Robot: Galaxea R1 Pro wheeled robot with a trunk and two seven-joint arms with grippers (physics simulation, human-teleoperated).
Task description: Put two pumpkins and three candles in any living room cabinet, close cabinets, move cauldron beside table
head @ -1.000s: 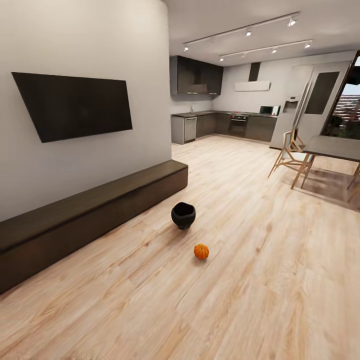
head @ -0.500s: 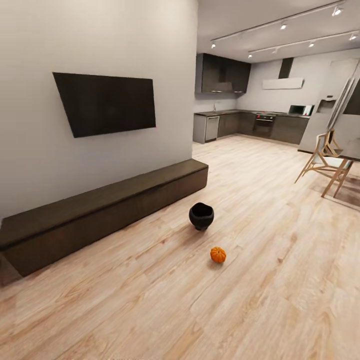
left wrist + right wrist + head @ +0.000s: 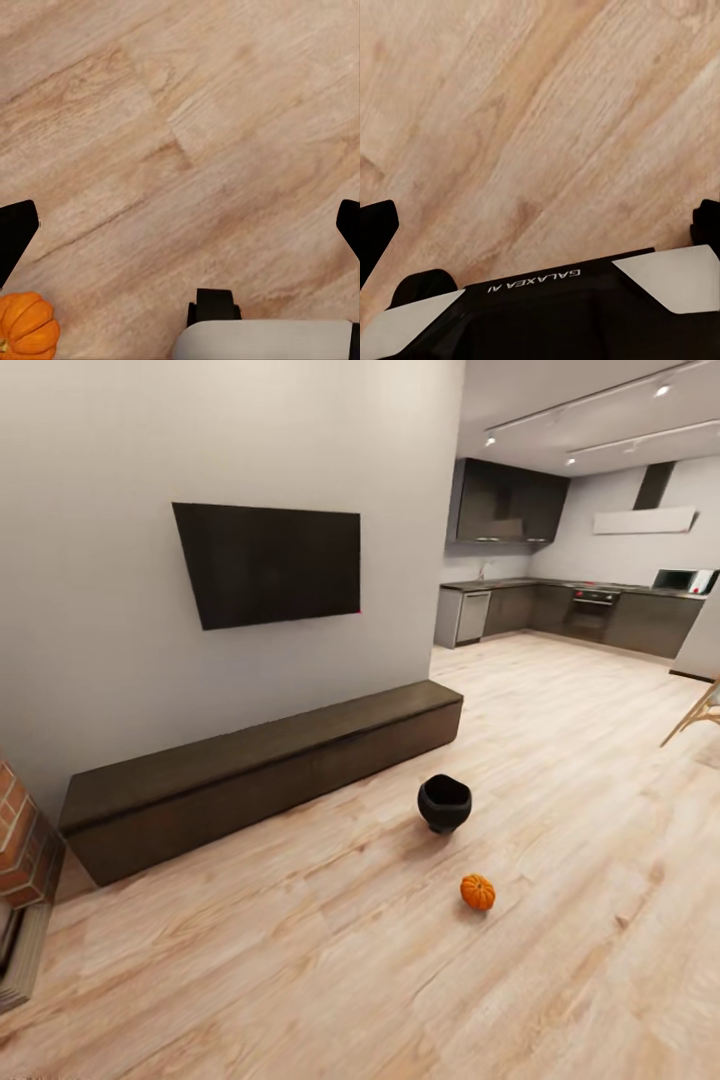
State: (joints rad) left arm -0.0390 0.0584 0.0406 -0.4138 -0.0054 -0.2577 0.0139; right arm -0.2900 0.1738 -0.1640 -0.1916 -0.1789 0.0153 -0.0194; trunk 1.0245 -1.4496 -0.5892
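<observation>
In the head view, the long dark brown cabinet (image 3: 270,760) runs along the wall under the TV, with all its fronts shut. The black cauldron (image 3: 444,803) stands on the wood floor in front of the cabinet's right end. An orange pumpkin (image 3: 477,891) lies on the floor a little nearer to me than the cauldron. My left gripper (image 3: 180,232) hangs open over bare floor, and an orange pumpkin (image 3: 26,326) lies on the floor just off one fingertip. My right gripper (image 3: 540,225) is open over bare planks. No candles are in view.
A black TV (image 3: 270,560) hangs on the grey wall. A brick fireplace corner (image 3: 20,850) stands at the left edge. Grey kitchen units (image 3: 590,610) line the far back. A chair leg (image 3: 700,715) pokes in at the right edge. Open wood floor spreads around the cauldron.
The head camera has swung left, so the whole picture slid right: the dining table and all but a bit of one chair left the view and the brick corner came in. Cauldron and pumpkin have not moved on the floor.
</observation>
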